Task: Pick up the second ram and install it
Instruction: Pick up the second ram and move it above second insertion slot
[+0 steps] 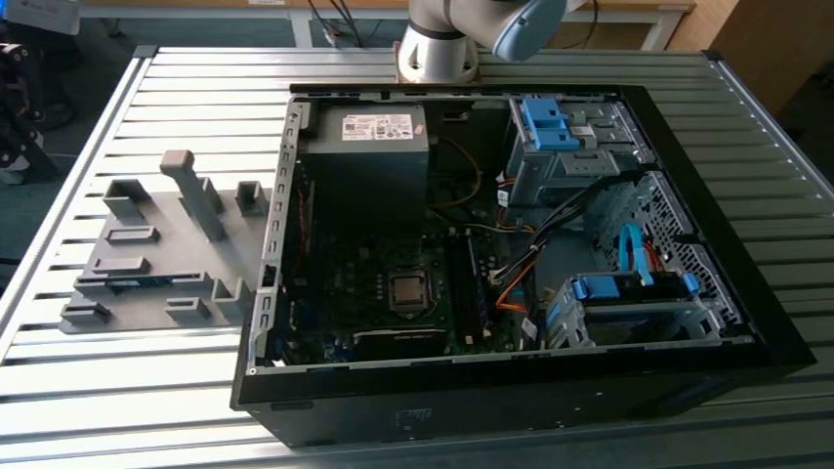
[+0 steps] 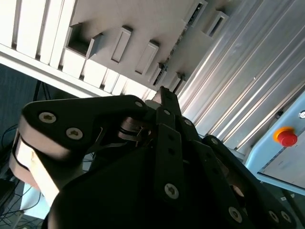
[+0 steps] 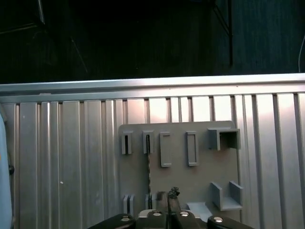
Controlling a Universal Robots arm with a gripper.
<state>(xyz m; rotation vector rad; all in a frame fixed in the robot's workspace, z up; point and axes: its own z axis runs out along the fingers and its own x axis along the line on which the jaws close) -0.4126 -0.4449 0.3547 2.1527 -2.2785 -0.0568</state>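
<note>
One long, thin stick, the second ram (image 1: 137,280), sat in a slot of the grey holder tray (image 1: 176,252) in the exterior view, showing as a blue strip low among the tray's blocks. The open computer case (image 1: 521,225) stood just beside the tray on the slatted table (image 1: 131,391), likely so that parts had a short trip between the two.

In the first wrist view, the gripper (image 3: 172,193) hung above the tray (image 3: 200,176) with its jaws together and nothing between them. The ram (image 3: 148,167) appeared edge-on as a dark line near the fingertips, apart from them. The slot seemingly kept it standing so that its flat faces could be pinched.

In the second wrist view, the gripper (image 2: 164,93) pointed at the tray (image 2: 157,19), where the ram (image 2: 183,33) showed as a thin, studded edge.
</note>
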